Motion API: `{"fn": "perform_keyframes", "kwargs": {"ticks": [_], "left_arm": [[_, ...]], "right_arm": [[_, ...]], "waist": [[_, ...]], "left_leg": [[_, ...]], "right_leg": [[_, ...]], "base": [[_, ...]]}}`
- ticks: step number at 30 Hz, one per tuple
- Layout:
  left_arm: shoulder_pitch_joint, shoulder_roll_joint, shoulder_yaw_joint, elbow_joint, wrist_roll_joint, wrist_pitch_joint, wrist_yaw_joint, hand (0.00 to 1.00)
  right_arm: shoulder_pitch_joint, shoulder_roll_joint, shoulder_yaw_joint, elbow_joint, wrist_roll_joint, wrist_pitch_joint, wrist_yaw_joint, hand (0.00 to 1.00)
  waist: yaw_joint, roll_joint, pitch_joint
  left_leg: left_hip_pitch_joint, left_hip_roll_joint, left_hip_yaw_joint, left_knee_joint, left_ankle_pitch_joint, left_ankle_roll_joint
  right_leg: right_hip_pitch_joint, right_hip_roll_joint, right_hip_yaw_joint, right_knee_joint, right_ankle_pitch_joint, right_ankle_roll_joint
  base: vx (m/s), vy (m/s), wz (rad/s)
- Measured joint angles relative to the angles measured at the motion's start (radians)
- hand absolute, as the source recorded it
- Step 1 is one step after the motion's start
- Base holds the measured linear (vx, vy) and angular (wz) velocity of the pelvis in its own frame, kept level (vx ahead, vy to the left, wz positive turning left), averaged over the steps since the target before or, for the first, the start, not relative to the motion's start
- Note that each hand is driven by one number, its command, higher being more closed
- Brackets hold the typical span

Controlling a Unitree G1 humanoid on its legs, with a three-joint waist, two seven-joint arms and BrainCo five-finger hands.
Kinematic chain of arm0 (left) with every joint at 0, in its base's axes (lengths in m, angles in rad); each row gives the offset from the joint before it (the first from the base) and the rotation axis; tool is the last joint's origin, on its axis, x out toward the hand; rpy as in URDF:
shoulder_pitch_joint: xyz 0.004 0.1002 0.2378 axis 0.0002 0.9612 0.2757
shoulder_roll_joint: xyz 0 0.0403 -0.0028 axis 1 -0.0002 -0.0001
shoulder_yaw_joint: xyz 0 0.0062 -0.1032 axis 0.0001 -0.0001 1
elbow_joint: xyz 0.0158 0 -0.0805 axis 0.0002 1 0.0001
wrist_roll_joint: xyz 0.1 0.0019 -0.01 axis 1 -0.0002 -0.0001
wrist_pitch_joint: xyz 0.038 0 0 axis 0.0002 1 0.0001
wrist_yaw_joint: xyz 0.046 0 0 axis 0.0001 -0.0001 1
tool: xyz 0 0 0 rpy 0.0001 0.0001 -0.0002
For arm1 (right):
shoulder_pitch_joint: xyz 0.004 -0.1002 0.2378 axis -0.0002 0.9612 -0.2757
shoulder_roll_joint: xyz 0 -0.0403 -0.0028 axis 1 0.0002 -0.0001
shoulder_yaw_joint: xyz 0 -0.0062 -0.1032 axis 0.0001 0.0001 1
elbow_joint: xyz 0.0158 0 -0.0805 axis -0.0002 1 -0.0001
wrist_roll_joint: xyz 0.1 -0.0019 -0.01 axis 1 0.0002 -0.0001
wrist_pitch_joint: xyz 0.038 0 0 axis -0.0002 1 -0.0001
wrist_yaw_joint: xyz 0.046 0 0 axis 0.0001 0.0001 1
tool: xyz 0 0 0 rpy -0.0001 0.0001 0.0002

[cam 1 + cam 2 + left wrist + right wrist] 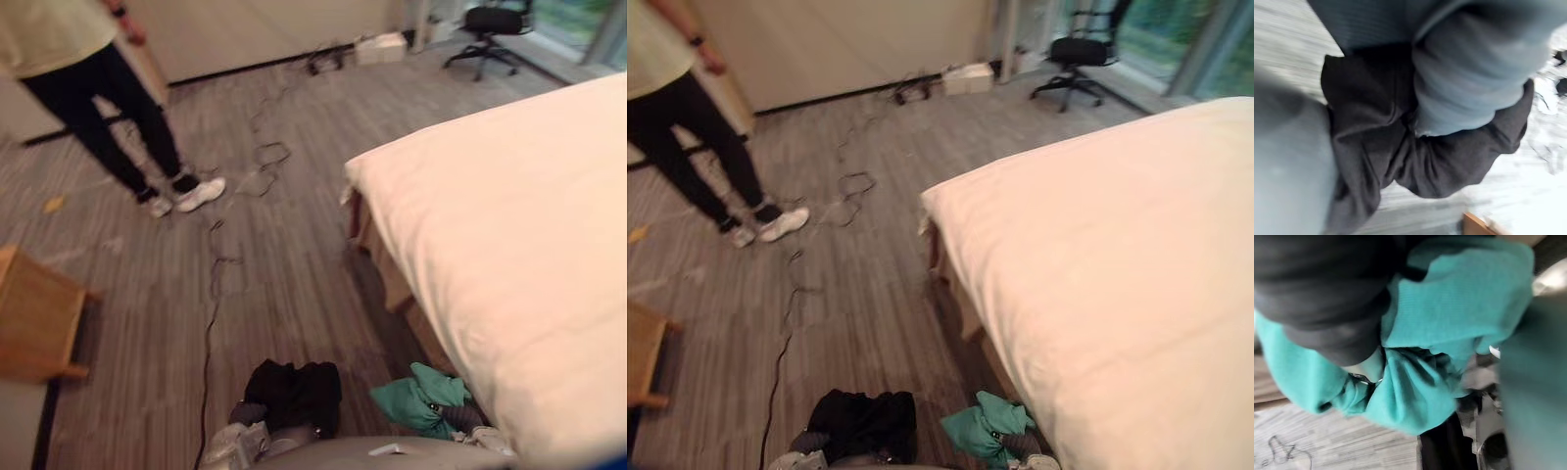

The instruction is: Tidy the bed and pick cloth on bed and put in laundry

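A: Where are the cloths?
B: The black cloth [294,392] is bunched over the left hand [1366,22]. The teal cloth [421,399] is bunched over the right hand [1317,289], beside the bed [509,245].
A: Fingers?
B: Buried in fabric on both hands. The right is closed; the left I can't tell.
A: Nearby?
B: A wooden stand [34,313] on the left, and a person [98,88] standing beyond it.

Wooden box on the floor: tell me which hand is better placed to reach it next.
Left, probably. The left hand, with the black cloth, is on the side of the box; the right hand, gripping the teal cloth, hangs by the bed, on the far side.
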Motion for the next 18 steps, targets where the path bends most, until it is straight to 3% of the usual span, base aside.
{"fn": "perform_keyframes", "kwargs": {"ticks": [2,3,4,6,8,10,12,13,14,15,18], "left_arm": [[-0.008,0.016,-0.009,0.006,-0.001,0.000,-0.014,1.00],[-0.021,0.024,-0.042,0.029,-0.005,-0.004,-0.023,1.00],[-0.038,0.034,-0.070,0.050,-0.011,-0.001,-0.024,1.00],[-0.058,0.034,-0.081,0.072,-0.011,0.009,-0.024,1.00],[-0.085,0.035,-0.108,0.111,-0.006,0.033,-0.026,1.00],[-0.080,0.034,-0.107,0.115,0.000,0.038,-0.026,1.00],[-0.079,0.036,-0.103,0.112,0.002,0.036,-0.025,1.00],[-0.075,0.034,-0.098,0.114,0.003,0.037,-0.024,1.00],[-0.074,0.019,-0.079,0.111,0.002,0.037,-0.023,1.00],[-0.053,0.006,-0.032,0.104,0.039,0.008,-0.039,1.00],[-0.053,0.008,-0.032,0.104,0.039,0.008,-0.039,1.00]], "right_arm": [[-0.004,0.021,-0.011,-0.002,0.022,-0.005,-0.009,1.00],[0.000,0.030,-0.012,0.001,0.041,-0.010,-0.015,1.00],[0.006,0.031,-0.012,-0.002,0.058,-0.015,-0.018,1.00],[0.011,0.023,-0.012,-0.007,0.079,-0.025,-0.019,1.00],[0.051,0.011,-0.013,-0.011,0.113,-0.060,-0.017,1.00],[0.078,0.006,-0.015,-0.010,0.138,-0.075,-0.016,1.00],[0.090,0.007,-0.009,-0.009,0.164,-0.084,-0.002,1.00],[0.089,0.011,-0.010,-0.008,0.168,-0.084,0.003,1.00],[0.085,0.012,-0.014,-0.010,0.179,-0.084,0.006,1.00],[0.074,-0.003,0.056,-0.003,0.186,-0.054,0.025,1.00],[0.070,0.002,0.056,-0.003,0.186,-0.054,0.025,1.00]], "waist": [[0.020,-0.012,0.007],[0.013,-0.007,0.015],[0.001,-0.005,0.015],[-0.014,0.003,0.021],[-0.037,0.019,0.030],[-0.033,0.021,0.031],[-0.030,0.008,0.031],[-0.030,-0.001,0.032],[-0.027,0.007,0.034],[-0.016,-0.002,0.024],[-0.016,-0.006,0.025]], "left_leg": [[0.032,-0.002,-0.031,-0.026,0.003,0.000],[0.045,-0.001,-0.078,-0.032,0.000,0.005],[0.047,0.004,-0.119,-0.032,-0.004,0.010],[0.050,0.004,-0.176,-0.032,-0.008,0.016],[0.072,0.002,-0.281,-0.033,-0.008,0.013],[0.085,-0.005,-0.317,-0.037,-0.012,0.006],[0.095,-0.024,-0.270,-0.038,-0.036,0.008],[0.093,-0.035,-0.236,-0.038,-0.037,0.007],[0.093,-0.031,-0.217,-0.039,-0.039,0.001],[0.114,-0.006,-0.140,-0.042,-0.023,-0.058],[0.119,-0.002,-0.139,-0.042,-0.023,-0.059]], "right_leg": [[0.001,-0.010,0.001,0.067,0.041,-0.023],[-0.013,-0.020,0.018,0.146,0.048,-0.074],[-0.041,-0.001,0.078,0.167,-0.019,-0.073],[-0.081,0.051,0.182,0.158,-0.079,-0.059],[-0.135,0.155,0.396,0.092,-0.117,-0.048],[-0.151,0.185,0.480,0.046,-0.116,-0.048],[-0.168,0.182,0.562,-0.061,-0.040,-0.073],[-0.168,0.161,0.565,-0.077,-0.032,-0.075],[-0.165,0.158,0.566,-0.092,-0.037,-0.073],[-0.104,0.199,0.580,-0.178,-0.040,-0.086],[-0.097,0.201,0.579,-0.174,-0.038,-0.086]], "base": [[0.13,0.067,0.49],[0.18,0.048,0.80],[0.16,0.035,0.88],[0.09,0.018,0.92],[0.15,0.004,1.48],[0.11,-0.044,1.09],[0.07,-0.061,0.66],[0.06,-0.081,0.21],[0.06,-0.081,0.13],[0.07,-0.049,0.00],[0.03,-0.009,0.03]]}}
